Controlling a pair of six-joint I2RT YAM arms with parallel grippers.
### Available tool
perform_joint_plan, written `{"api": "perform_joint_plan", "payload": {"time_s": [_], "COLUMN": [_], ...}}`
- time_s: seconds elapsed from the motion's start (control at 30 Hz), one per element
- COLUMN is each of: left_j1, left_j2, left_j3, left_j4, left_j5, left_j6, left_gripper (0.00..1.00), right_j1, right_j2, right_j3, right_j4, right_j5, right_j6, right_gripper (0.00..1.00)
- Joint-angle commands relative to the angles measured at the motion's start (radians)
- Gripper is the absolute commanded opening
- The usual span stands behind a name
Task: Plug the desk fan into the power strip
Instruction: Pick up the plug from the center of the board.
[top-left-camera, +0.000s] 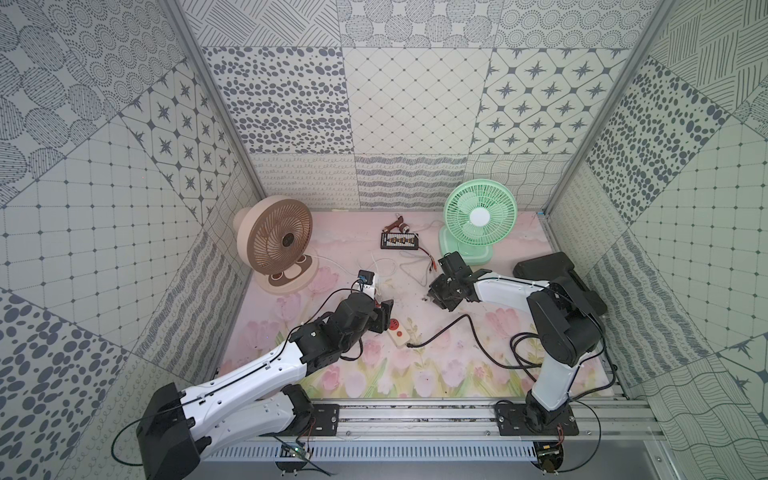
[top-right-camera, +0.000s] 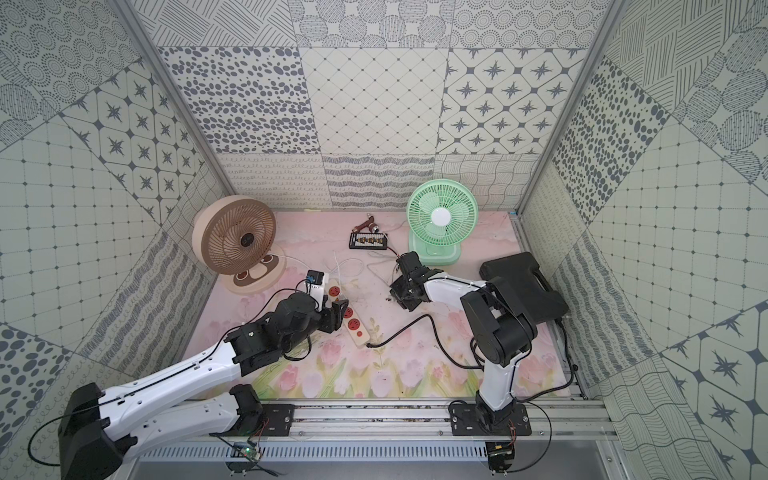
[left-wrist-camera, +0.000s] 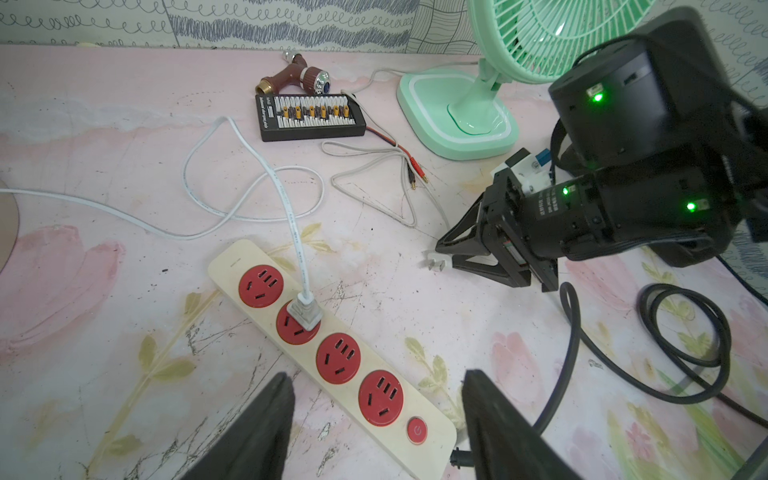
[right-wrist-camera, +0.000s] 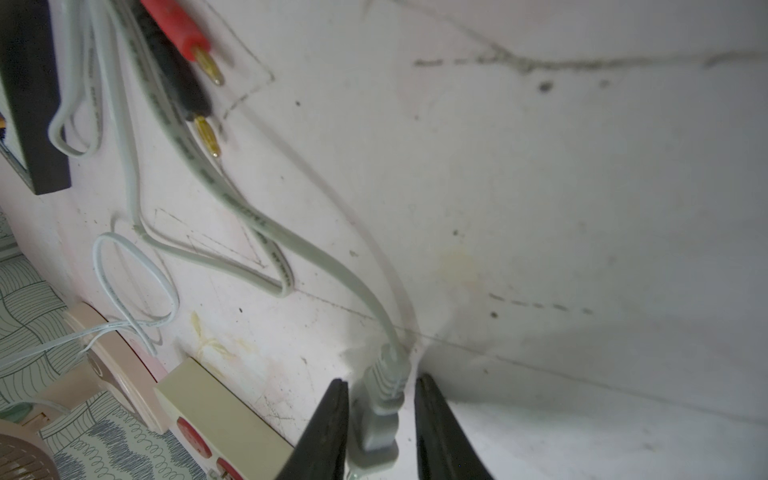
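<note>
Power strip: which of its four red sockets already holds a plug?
The second socket from the buttonless end; a white plug sits in it, the other three are empty.

Cream power strip (left-wrist-camera: 332, 357) flat, one socket occupied; green fan (top-left-camera: 480, 218) upright, plug (right-wrist-camera: 376, 415) on mat.

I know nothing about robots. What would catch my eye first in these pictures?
Two desk fans stand at the back: a brown fan far left and a green fan far right. Between the two arms lies a cream power strip with four red sockets, one already holding a plug. The right gripper straddles a loose plug, its fingers either side of it.
</note>
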Motion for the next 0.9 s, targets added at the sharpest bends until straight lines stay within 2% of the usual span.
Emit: {"api": "perform_joint_plan", "payload": {"time_s": [0.0,0.1,0.43,0.57,0.67,0.87], "left_j1": [0.011,0.012,0.011,0.01,0.012,0.01], "left_j2": [-0.009,-0.012,-0.033,-0.039,-0.044,-0.062], "left_j3": [-0.005,-0.006,-0.015,-0.017,-0.018,-0.036], "left_j4": [0.044,0.045,0.049,0.049,0.047,0.056], "left_j5": [-0.013,-0.011,-0.009,-0.007,-0.003,-0.001], "left_j6": [0.022,0.022,0.024,0.024,0.018,0.003], "left_gripper": [0.69,0.69,0.7,0.74,0.76,0.79], "right_j1": [0.013,0.016,0.019,0.018,0.014,0.014], "right_j2": [0.029,0.038,-0.006,-0.07,-0.104,-0.172], "right_j3": [0.019,0.018,-0.022,-0.075,-0.111,-0.124], "right_j4": [0.013,0.027,0.152,0.277,0.403,0.402], "right_j5": [0.006,0.007,-0.001,-0.023,-0.109,-0.188], "right_j6": [0.138,0.148,0.096,0.004,-0.1,-0.332], "right_gripper": [0.31,0.29,0.0,0.0,0.0,0.0]}}
